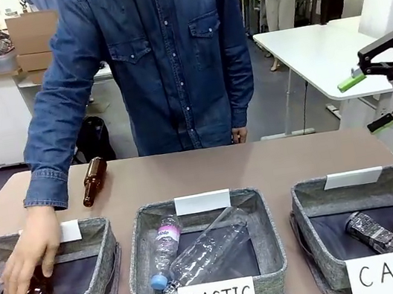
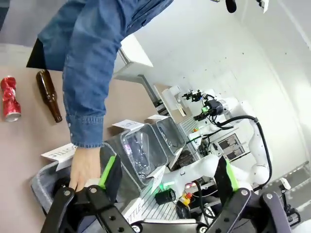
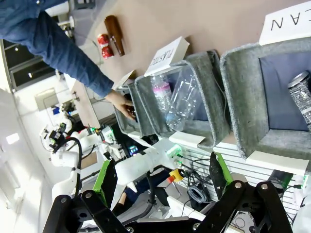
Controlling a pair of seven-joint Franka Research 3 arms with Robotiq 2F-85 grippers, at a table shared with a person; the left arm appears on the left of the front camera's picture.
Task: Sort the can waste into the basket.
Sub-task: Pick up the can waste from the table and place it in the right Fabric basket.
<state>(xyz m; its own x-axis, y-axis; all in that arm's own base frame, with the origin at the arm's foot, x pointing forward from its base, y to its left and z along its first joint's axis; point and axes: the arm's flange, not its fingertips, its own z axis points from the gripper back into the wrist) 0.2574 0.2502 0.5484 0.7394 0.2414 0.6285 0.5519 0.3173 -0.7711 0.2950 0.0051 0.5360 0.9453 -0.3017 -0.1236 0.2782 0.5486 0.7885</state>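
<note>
A crushed silver can (image 1: 375,232) with a dark pattern lies inside the grey basket (image 1: 306,208) signed "CAN" at the front right; the right wrist view has the same can (image 3: 302,92) in that basket (image 3: 240,97). A crushed red can (image 2: 9,98) lies on the brown tabletop next to a brown bottle (image 2: 48,95), and the right wrist view catches this red can (image 3: 103,46) too. My right gripper (image 1: 367,103) hangs open and empty above and behind the CAN basket. Well above the table, my left gripper (image 2: 168,173) is open and empty.
A person in a denim shirt stands at the far side, one hand (image 1: 26,255) on a brown bottle inside the BOTTLE basket (image 1: 97,231). The PLASTIC basket (image 1: 140,239) holds clear bottles. Another brown bottle (image 1: 94,181) lies on the table behind the baskets.
</note>
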